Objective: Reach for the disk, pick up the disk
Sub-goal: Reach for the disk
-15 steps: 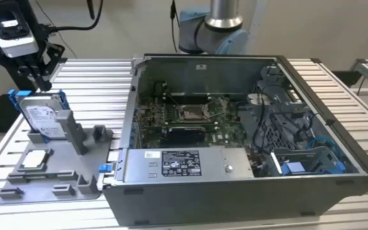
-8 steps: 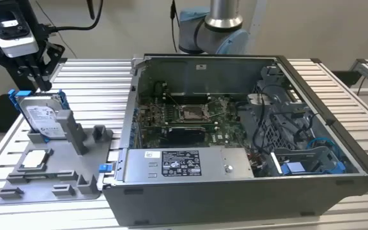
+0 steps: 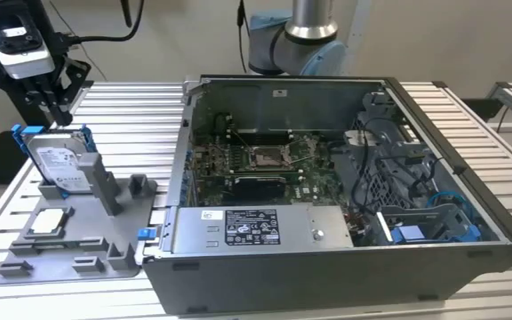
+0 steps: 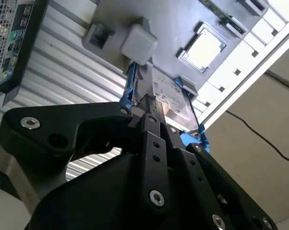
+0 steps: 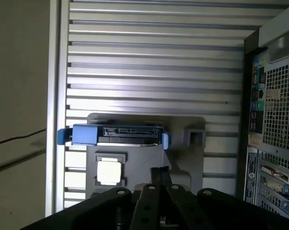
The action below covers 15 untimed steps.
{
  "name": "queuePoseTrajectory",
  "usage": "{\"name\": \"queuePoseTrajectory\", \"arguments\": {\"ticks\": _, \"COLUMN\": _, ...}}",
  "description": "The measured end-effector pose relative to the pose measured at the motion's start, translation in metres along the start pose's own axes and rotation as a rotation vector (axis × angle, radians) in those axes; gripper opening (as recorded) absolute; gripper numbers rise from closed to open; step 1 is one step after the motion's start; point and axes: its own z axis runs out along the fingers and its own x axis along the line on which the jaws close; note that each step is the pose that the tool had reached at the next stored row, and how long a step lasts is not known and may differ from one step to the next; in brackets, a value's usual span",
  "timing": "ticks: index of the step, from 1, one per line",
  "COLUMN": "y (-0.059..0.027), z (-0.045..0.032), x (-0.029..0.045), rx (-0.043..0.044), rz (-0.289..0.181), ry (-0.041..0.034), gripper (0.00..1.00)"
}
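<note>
The robot arm's black gripper (image 3: 59, 120) hangs with its fingers pointing down and pressed together, nothing held between them. The disk (image 3: 61, 160) is directly below the fingertips and very close to them; whether they touch cannot be told. It is a silver-grey drive with a white label and a blue frame, and it stands on edge in a slot of a grey holder (image 3: 105, 257) on the slatted metal worktop (image 3: 131, 107).

In the first wrist view, the gripper (image 5: 160, 171) shows its two narrow fingers side by side, and the disk (image 5: 118, 135) lies ahead of them with its connector edge and blue end tabs facing up.

In the second wrist view, the gripper (image 4: 150, 101) sits close against one blue-edged end of the disk (image 4: 172, 98).

A small flat silver chip (image 3: 49, 222) lies in a recess of the same holder, lower than the gripper and on the far side of the disk from it.

An open computer case (image 3: 327, 267), its circuit board and cables exposed, stands on the worktop well apart from the gripper, toward the exterior view's right.
</note>
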Motion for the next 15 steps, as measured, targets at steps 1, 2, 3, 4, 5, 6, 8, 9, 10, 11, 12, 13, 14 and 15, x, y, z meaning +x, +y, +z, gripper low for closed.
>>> {"name": "queuePoseTrajectory", "arguments": {"ticks": 1, "y": 0.0024, "z": 0.0001, "x": 0.0008, "rx": 0.0001, "rz": 0.000, "ry": 0.0000, "gripper": 0.00}}
{"name": "queuePoseTrajectory", "arguments": {"ticks": 2, "y": 0.0046, "z": 0.0002, "x": 0.0020, "rx": 0.0000, "rz": 0.000, "ry": -0.0001, "gripper": 0.00}}
{"name": "queuePoseTrajectory", "arguments": {"ticks": 3, "y": 0.0072, "z": 0.0004, "x": 0.0038, "rx": 0.0000, "rz": 0.000, "ry": 0.0000, "gripper": 0.00}}
{"name": "queuePoseTrajectory", "arguments": {"ticks": 4, "y": 0.0101, "z": 0.0005, "x": 0.0069, "rx": 0.0000, "rz": 0.000, "ry": 0.0000, "gripper": 0.00}}
{"name": "queuePoseTrajectory", "arguments": {"ticks": 5, "y": 0.0129, "z": 0.0006, "x": 0.0105, "rx": 0.0000, "rz": 0.000, "ry": 0.0000, "gripper": 0.00}}
{"name": "queuePoseTrajectory", "arguments": {"ticks": 6, "y": 0.0153, "z": 0.0007, "x": 0.0148, "rx": 0.0001, "rz": 0.000, "ry": 0.0001, "gripper": 0.00}}
{"name": "queuePoseTrajectory", "arguments": {"ticks": 8, "y": 0.0186, "z": 0.0010, "x": 0.0241, "rx": 0.0000, "rz": 0.000, "ry": 0.0000, "gripper": 0.00}}
{"name": "queuePoseTrajectory", "arguments": {"ticks": 9, "y": 0.0189, "z": 0.0010, "x": 0.0283, "rx": 0.0001, "rz": 0.000, "ry": 0.0001, "gripper": 0.00}}
{"name": "queuePoseTrajectory", "arguments": {"ticks": 10, "y": 0.0191, "z": 0.0011, "x": 0.0328, "rx": 0.0000, "rz": 0.000, "ry": 0.0001, "gripper": 0.00}}
{"name": "queuePoseTrajectory", "arguments": {"ticks": 11, "y": 0.0192, "z": 0.0012, "x": 0.0376, "rx": 0.0000, "rz": 0.000, "ry": 0.0001, "gripper": 0.00}}
{"name": "queuePoseTrajectory", "arguments": {"ticks": 12, "y": 0.0192, "z": 0.0014, "x": 0.0424, "rx": 0.0000, "rz": 0.000, "ry": 0.0000, "gripper": 0.00}}
{"name": "queuePoseTrajectory", "arguments": {"ticks": 13, "y": 0.0193, "z": 0.0015, "x": 0.0466, "rx": 0.0000, "rz": 0.000, "ry": 0.0001, "gripper": 0.00}}
{"name": "queuePoseTrajectory", "arguments": {"ticks": 14, "y": 0.0194, "z": 0.0017, "x": 0.0512, "rx": 0.0000, "rz": 0.000, "ry": 0.0001, "gripper": 0.00}}
{"name": "queuePoseTrajectory", "arguments": {"ticks": 15, "y": 0.0195, "z": 0.0020, "x": 0.0558, "rx": 0.0000, "rz": 0.000, "ry": 0.0000, "gripper": 0.00}}
